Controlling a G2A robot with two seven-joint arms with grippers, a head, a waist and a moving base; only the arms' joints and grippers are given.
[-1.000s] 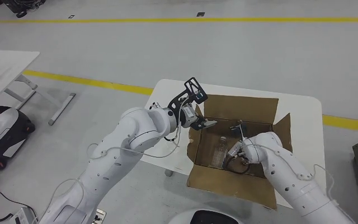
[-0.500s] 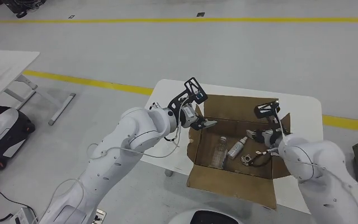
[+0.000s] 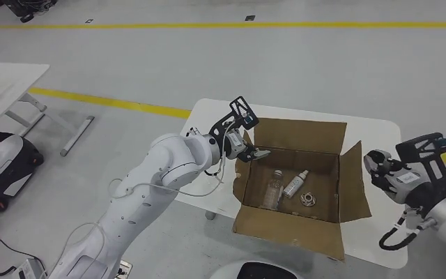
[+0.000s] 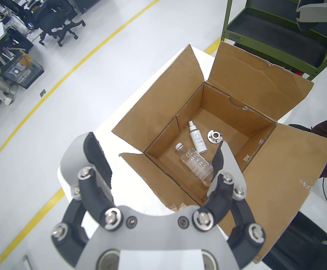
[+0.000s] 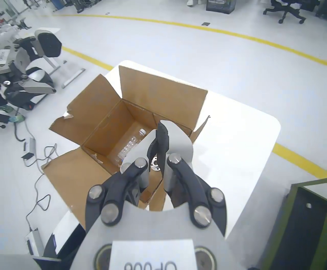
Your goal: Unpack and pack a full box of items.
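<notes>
One box (image 3: 300, 132), one clear bottle (image 3: 272, 189), one spray bottle (image 3: 295, 183), one ring (image 3: 307, 199)

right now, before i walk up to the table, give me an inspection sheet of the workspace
surface: white table, carrying the box
job's things: open cardboard box, flaps folded out; on its floor lie a clear bottle, a spray bottle and a round metal fitting
clutter: nothing seen
grippers: left gripper open, above the box's rim; right gripper shut, holding nothing, outside the box, off to its side
cables: loose cable on the floor beside the table
surroundings: yellow floor line, green rack, office chairs
</notes>
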